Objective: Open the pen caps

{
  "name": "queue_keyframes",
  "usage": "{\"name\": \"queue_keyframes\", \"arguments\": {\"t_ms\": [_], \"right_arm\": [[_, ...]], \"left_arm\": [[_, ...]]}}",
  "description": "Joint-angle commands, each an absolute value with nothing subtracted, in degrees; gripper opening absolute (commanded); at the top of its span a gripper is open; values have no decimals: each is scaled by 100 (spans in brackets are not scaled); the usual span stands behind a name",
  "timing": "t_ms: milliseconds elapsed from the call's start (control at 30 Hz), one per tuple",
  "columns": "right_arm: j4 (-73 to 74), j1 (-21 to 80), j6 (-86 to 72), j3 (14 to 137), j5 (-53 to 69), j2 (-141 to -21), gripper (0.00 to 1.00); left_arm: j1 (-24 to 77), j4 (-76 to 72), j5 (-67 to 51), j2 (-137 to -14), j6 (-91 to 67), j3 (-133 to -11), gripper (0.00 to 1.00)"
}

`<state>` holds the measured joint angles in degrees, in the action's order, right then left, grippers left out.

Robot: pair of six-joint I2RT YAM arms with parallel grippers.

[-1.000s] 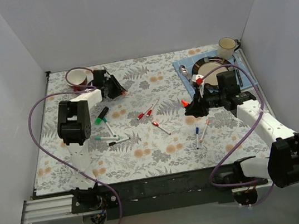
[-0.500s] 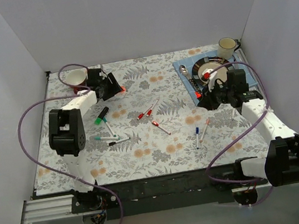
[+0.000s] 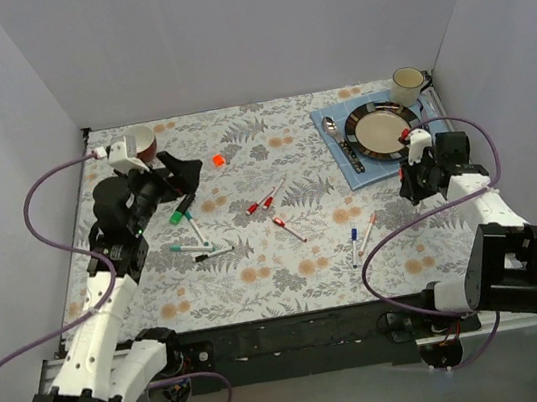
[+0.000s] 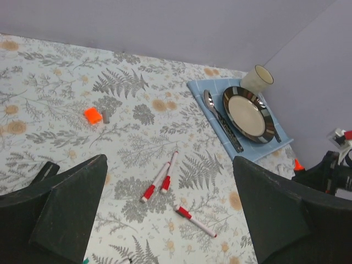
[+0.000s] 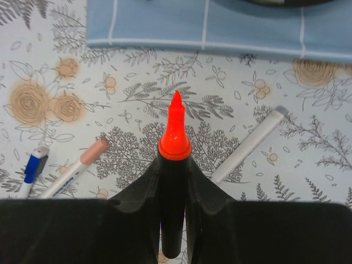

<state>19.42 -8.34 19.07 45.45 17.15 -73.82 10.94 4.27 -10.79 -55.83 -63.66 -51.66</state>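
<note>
An orange pen cap [image 3: 219, 158] lies loose on the floral cloth, also in the left wrist view as the orange cap [image 4: 92, 115]. My left gripper [image 3: 181, 170] hovers left of it, open and empty [image 4: 169, 165]. My right gripper [image 3: 415, 179] is shut on a black marker [image 5: 175, 181] whose bare orange nib [image 5: 175, 129] sticks out past the fingers. Two red-capped pens [image 3: 264, 202] lie side by side mid-table, with a third red-capped pen [image 3: 288, 226] just below them. A blue-capped pen [image 3: 355, 241] and a green-capped black marker [image 3: 184, 209] also lie on the cloth.
A blue mat [image 3: 339, 165] at the back right carries a plate [image 3: 381, 128], a spoon [image 3: 331, 127] and a knife [image 3: 350, 153]. A cream cup [image 3: 407, 85] stands behind it, a red-lined cup [image 3: 141, 139] at the back left. Thin green-ended pens [image 3: 194, 245] lie near the left arm.
My left gripper opened and let go of the orange cap, which now lies on the cloth, and drew back left. My right arm carried the uncapped marker to the right.
</note>
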Motion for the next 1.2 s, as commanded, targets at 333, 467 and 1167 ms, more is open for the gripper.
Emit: {"name": "queue_keyframes", "arguments": {"t_ms": [333,467,1167], "right_arm": [[2136,-1230,1837,4693,1512,-8428,17],[2153,-1239,1767,4825,1415,-8736,22],[2180,-1230,2065,4887,1257,-7877,47]], "left_arm": [[1160,826,-1222,-4403,-5898,-4184,98],[1266,870,-1222,-4386,-5871,-4140,98],[1266,677,-1643,-4842,-6126,-3946,98]]}}
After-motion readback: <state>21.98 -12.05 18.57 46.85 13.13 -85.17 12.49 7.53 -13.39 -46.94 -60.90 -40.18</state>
